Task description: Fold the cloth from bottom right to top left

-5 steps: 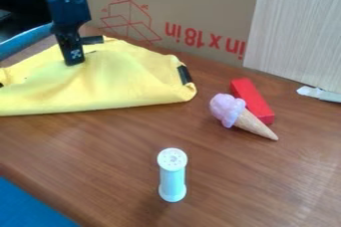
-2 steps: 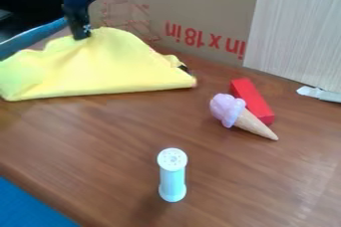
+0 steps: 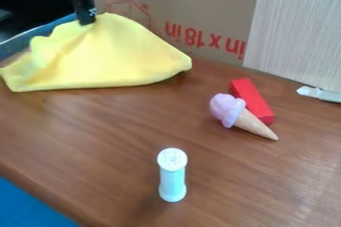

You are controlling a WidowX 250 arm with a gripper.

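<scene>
My pincer [image 3: 86,21] seems to pinch yellow cloth [image 3: 110,54] at raised peak; light, limp fabric, best held by gathered folds.

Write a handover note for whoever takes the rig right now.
Claw: at upper left, closed on the top edge of the yellow cloth.
Cloth: pulled up to a peak at the claw, its lower part slumped on the table, not lying flat.
Done: cloth gripped and partly raised.
Left: probably lay the fold down toward the top left, let go and back off. I can't tell whether the corners line up.
Nearby: toy ice cream cone by a red block; white-topped shaker upright in front.
</scene>
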